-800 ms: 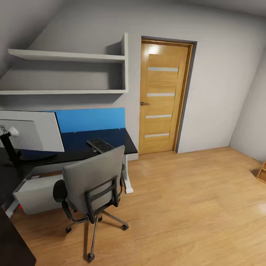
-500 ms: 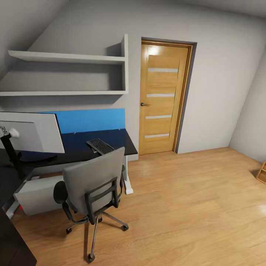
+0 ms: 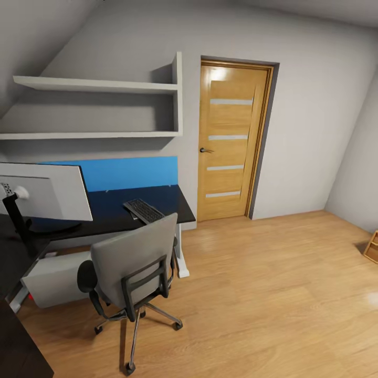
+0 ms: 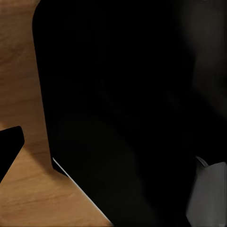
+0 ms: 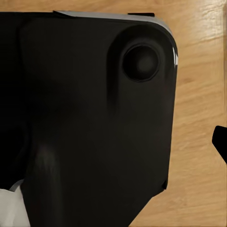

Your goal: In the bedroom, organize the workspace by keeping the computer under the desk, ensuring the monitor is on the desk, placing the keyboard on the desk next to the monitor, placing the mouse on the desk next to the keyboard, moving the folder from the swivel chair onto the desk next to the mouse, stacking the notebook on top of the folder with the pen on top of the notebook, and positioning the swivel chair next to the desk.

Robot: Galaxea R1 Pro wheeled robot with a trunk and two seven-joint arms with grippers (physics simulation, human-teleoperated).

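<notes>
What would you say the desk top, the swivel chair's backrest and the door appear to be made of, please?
The desk top looks like glossy black laminate or lacquer: it mirrors the blue panel. The swivel chair backrest seems matte grey fabric on a black, probably plastic, frame. The door looks like varnished light wood with visible grain and pale, possibly frosted-glass, strips.

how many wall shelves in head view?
2. The upper shelf and the lower shelf are both mounted on the wall above the desk, left of the door. The lower shelf's left end runs out of frame.
</notes>
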